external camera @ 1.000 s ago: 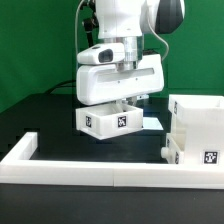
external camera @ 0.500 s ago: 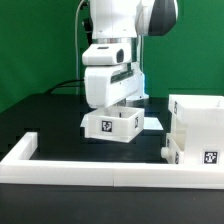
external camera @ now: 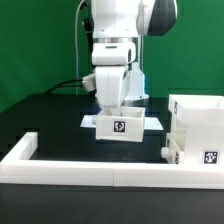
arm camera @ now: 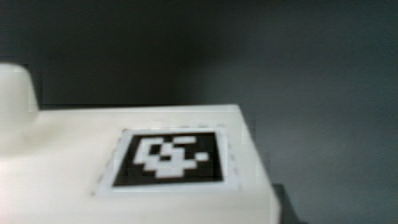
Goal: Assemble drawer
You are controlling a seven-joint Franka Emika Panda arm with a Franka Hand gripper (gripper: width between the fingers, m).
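A small white open-top tray [external camera: 120, 127] with a black-and-white tag on its front wall sits low over the table in the middle of the exterior view. My gripper [external camera: 110, 107] points straight down and is shut on the tray's wall. The tall white box housing [external camera: 196, 118] stands at the exterior view's right. A second tagged tray [external camera: 203, 156] sits low against the housing. In the wrist view a white tray surface with its tag [arm camera: 171, 158] fills the lower half; my fingertips are not clear there.
A long low white border wall [external camera: 90, 170] runs along the front and turns back at the exterior view's left. The marker board [external camera: 154, 121] lies flat behind the held tray. The table is black, with a green backdrop behind.
My gripper has turned about its vertical axis, and the tray has turned with it; its tagged wall now faces the exterior camera squarely. It has also shifted slightly to the exterior view's right.
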